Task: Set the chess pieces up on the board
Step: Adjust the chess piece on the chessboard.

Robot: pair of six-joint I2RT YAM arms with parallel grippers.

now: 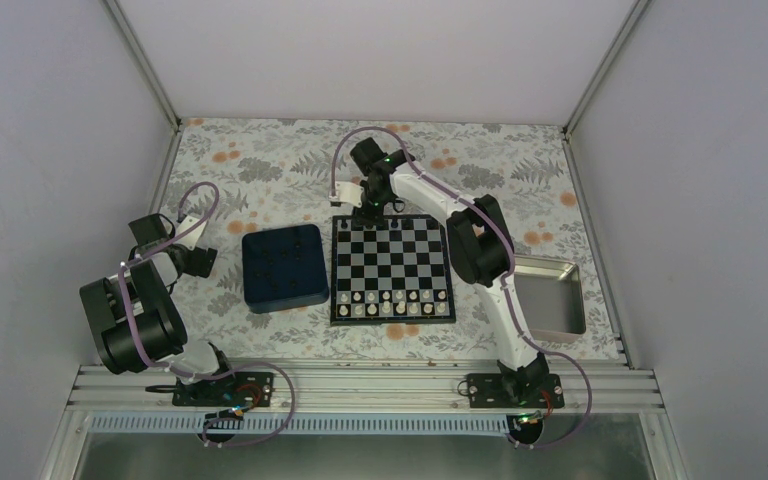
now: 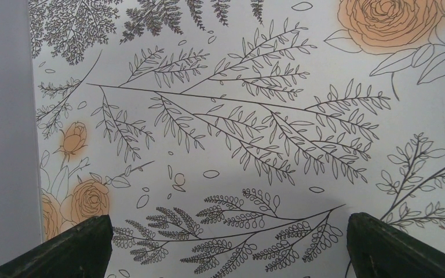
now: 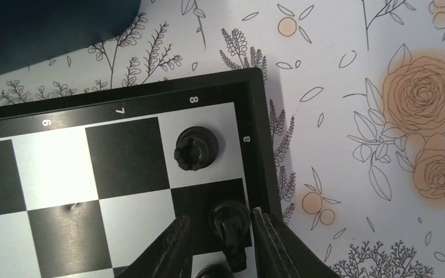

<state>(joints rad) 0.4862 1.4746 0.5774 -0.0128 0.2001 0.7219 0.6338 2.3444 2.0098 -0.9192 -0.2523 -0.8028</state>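
The board [image 1: 400,265] lies mid-table, and its far left corner [image 3: 256,133] fills the right wrist view. A black rook [image 3: 196,149] stands on the pale corner square. Beside it, on the dark edge square, is another black piece [image 3: 230,225]. My right gripper [image 3: 220,220] straddles this piece with its jaws narrow: the right finger is at the piece and a gap shows on the left side. A third black piece [image 3: 211,271] peeks in at the bottom edge. From above, the right gripper [image 1: 368,212] hangs over the board's far edge. My left gripper [image 2: 229,255] is open over bare cloth.
Two rows of white pieces [image 1: 392,302] fill the board's near side. A dark blue tray [image 1: 283,267] sits just left of the board, and a silver metal tray [image 1: 550,295] lies to its right. The left arm [image 1: 145,300] is folded at the table's left side.
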